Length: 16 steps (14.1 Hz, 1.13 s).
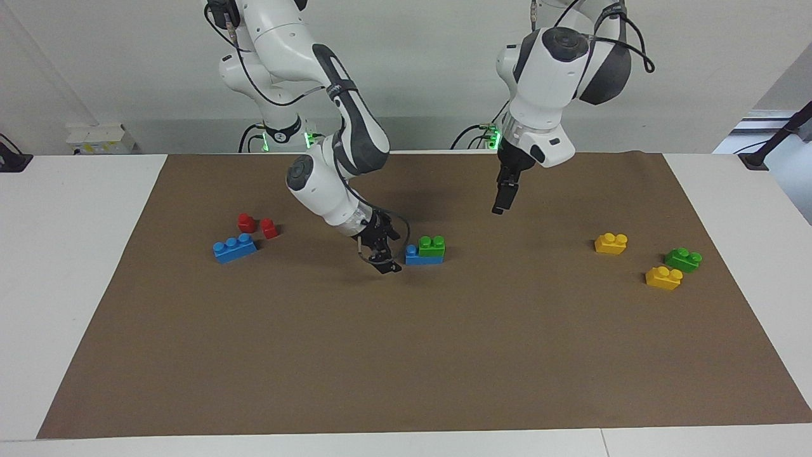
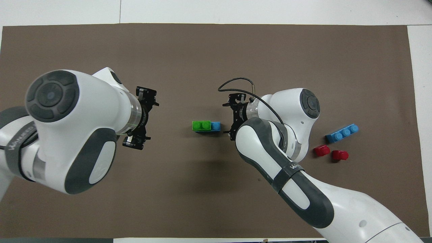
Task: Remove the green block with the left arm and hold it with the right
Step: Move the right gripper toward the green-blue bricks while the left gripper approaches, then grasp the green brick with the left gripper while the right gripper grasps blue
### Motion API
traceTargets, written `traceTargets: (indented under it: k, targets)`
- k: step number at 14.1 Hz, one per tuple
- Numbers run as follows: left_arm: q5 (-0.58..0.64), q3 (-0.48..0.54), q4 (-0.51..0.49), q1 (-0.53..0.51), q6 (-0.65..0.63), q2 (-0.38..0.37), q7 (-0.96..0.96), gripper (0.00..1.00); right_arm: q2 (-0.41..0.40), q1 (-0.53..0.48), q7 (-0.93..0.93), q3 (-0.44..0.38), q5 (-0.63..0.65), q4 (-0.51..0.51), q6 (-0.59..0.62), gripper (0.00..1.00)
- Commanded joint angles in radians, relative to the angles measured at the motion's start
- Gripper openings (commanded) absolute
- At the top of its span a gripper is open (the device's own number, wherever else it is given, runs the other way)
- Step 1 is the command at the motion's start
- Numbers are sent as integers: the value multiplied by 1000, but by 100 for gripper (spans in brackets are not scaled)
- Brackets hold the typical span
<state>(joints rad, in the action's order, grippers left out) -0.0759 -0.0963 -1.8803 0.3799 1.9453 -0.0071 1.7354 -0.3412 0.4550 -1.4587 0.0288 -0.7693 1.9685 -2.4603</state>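
Taking the stacked pair at the middle of the brown mat (image 1: 406, 355) as the landmark, and reading the facing view from its left edge across: a loose blue brick (image 1: 235, 248) lay toward the right arm's end of the table from the stack, with two small red pieces (image 1: 257, 225) just beside it, a little nearer to the robots.

The right gripper (image 1: 385, 257) was down low beside the stack's blue base brick (image 1: 415, 256), at the end toward the right arm, its fingers spread wide and not touching the brick, as the overhead view (image 2: 230, 116) showed.

The green block (image 1: 432, 246) sat pressed onto that blue base, covering the part toward the left arm's end and leaving one blue stud bare; from above it showed as (image 2: 201, 125).

The left gripper (image 1: 502, 202) hung in the air over bare mat, toward the left arm's end from the stack, fingers parted and holding nothing (image 2: 141, 118).

Well apart from the stack, toward the left arm's end, lay two yellow bricks (image 1: 611, 243) (image 1: 663, 277) and a second green brick (image 1: 683, 259) beside one of them.
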Motion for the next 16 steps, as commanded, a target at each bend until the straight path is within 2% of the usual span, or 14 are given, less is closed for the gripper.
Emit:
traceTargets:
  k: [1,3,7,9,10,12,15,16]
  targets:
    - [-13,17,-20,60,69,42,156,100,-22,34,0,-3,-57,13,-66,97]
    - [-4,18,-28,99,133,88,243,100,-47,54,1,-3,-64,13,-107,97]
    - [17,20,-25,122,178,146,283,100,-76,63,17,-1,-68,13,-146,96]
    - [48,18,-31,131,213,160,343,100,-79,86,17,-1,-94,15,-175,86]
    - [48,18,-31,134,215,170,349,100,-79,87,17,-1,-94,15,-175,75]
    - [54,18,-31,142,233,179,386,100,-79,85,17,-3,-96,15,-175,59]
    - [91,20,-33,160,253,203,438,100,-79,82,18,-1,-94,12,-167,0]
    - [94,20,-37,175,251,219,447,100,-79,80,18,-1,-94,7,-166,0]
